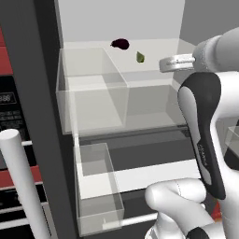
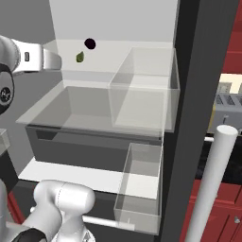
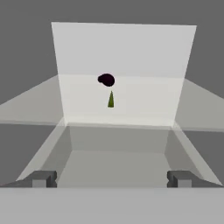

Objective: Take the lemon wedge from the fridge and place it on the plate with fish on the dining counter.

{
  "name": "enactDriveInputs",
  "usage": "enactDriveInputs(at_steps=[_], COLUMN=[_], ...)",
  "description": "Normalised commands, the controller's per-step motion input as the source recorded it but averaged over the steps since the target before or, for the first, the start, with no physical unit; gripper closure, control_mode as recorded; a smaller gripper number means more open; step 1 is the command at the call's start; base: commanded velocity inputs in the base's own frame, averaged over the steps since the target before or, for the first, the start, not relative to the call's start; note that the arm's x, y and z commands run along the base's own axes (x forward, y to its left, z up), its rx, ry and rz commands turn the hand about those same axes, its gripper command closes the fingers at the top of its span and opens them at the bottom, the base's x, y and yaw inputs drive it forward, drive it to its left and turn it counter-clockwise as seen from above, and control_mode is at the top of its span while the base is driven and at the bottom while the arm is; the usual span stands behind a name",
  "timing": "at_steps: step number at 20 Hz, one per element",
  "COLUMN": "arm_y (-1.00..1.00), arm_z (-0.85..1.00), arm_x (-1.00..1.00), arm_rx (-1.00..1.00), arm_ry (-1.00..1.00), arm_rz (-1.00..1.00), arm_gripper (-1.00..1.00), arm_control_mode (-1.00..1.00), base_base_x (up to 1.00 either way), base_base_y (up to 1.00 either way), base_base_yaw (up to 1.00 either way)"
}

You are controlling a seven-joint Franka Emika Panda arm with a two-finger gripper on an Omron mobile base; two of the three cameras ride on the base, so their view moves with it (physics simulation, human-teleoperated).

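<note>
Fingers (image 3: 44, 178) spread wide, released, holding nothing, at mouth of fridge (image 1: 49, 116). Lemon wedge (image 3: 110, 99) on white upper shelf, just before dark lump (image 3: 106, 79). Step: reach. Next: advance straight, close on wedge only.

The white Franka arm with dark joints (image 1: 205, 140) rises from its base, elbow bent up high, with the forearm rising steeply and only the hand roughly level. The wrist ends in a pale grey flange, seen in the left base view. In the hand view the two-finger gripper (image 3: 112, 178) has its small dark finger tips (image 3: 43, 179) spread wide apart, nothing between them, both level with each other.
</note>
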Motion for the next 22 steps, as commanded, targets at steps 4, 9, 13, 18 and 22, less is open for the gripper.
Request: enactDriveInputs(at_steps=[4, 9, 13, 18, 22], arm_y=[0.00, 0.00, 0.00, 0.00, 0.09], arm_z=[-0.07, -0.04, -0.27, -0.25, 0.00], arm_x=[0.24, 0.63, 0.68, 0.70, 0.67], arm_rx=[0.01, 0.02, 0.00, 0.00, 0.00], arm_ry=[-0.01, 0.00, 0.00, 0.00, 0.00], arm_rz=[0.00, 0.00, 0.00, 0.00, 0.00], arm_gripper=[-1.00, -1.00, -1.00, -1.00, -1.00], arm_control_mode=[-1.00, -1.00, -1.00, -1.00, -1.00], base_base_x=[0.00, 0.00, 0.00, 0.00, 0.00], base_base_y=[0.00, 0.00, 0.00, 0.00, 0.00], base_base_yaw=[0.00, 0.00, 0.00, 0.00, 0.00])
